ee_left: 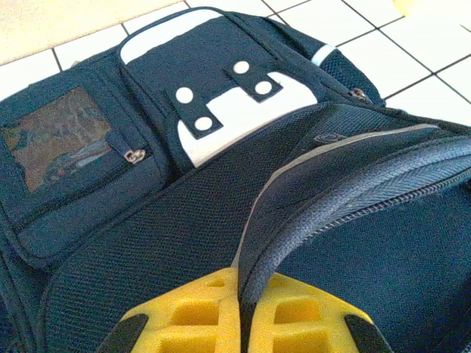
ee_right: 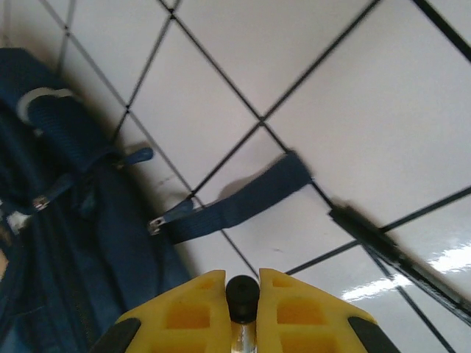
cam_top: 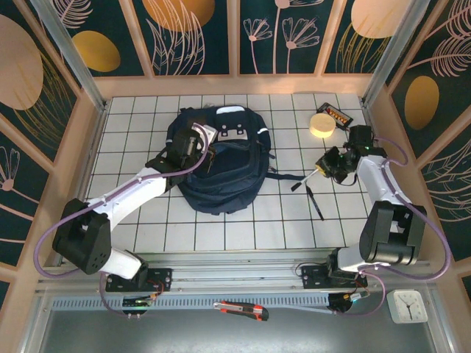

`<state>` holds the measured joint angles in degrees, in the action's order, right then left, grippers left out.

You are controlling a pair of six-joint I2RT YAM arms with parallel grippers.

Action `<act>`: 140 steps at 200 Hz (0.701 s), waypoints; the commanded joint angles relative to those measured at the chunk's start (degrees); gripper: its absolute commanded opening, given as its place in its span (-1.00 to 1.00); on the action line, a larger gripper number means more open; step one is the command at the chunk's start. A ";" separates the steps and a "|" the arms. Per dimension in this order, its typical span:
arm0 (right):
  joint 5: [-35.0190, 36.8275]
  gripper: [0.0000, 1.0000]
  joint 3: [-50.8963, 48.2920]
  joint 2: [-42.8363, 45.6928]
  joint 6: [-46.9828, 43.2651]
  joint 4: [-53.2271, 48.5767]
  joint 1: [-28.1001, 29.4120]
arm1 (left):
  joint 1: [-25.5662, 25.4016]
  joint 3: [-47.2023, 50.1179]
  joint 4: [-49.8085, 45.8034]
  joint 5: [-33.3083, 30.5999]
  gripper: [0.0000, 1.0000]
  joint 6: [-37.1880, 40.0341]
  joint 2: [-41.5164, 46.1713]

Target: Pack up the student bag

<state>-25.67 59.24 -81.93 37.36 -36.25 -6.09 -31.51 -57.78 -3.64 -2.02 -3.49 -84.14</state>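
The navy-blue student bag (cam_top: 221, 158) lies flat in the middle of the tiled table, white patches toward the far end. My left gripper (cam_top: 196, 144) rests on the bag's left side. In the left wrist view its yellow fingers (ee_left: 191, 316) are shut on the zippered edge of the bag's opening (ee_left: 346, 184), lifting it as a fold. My right gripper (cam_top: 324, 168) hovers to the right of the bag, shut on a thin silver pen with a black tip (ee_right: 241, 290). The pen (cam_top: 302, 181) points toward the bag.
A round cream roll of tape (cam_top: 321, 123) and a dark calculator-like object (cam_top: 337, 114) sit at the far right. A loose dark strap (cam_top: 315, 200) trails from the bag (ee_right: 66, 235) across the tiles; the strap (ee_right: 243, 195) lies near the pen. A box cutter (cam_top: 243, 309) and a small clock (cam_top: 407, 305) lie near the arm bases.
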 commanded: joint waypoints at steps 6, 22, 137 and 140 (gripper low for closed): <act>-4.83 -0.98 0.81 1.67 -2.44 1.02 0.31 | 0.42 0.18 4.07 -0.26 -1.00 -11.45 3.14; -5.40 -0.98 0.74 2.13 -4.07 1.19 0.37 | 0.40 0.99 5.03 0.04 -1.00 -15.21 3.37; 2.95 -1.00 4.29 10.76 -9.56 -2.15 0.46 | 0.45 4.66 9.98 1.64 -1.00 -26.75 2.85; 3.25 -1.00 4.31 11.18 -9.17 -2.16 0.43 | 0.45 4.79 10.01 1.49 -1.00 -26.87 3.03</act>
<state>-25.02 61.01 -75.35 27.07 -36.91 -6.02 -31.51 -53.87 0.49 -0.86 -25.67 -83.64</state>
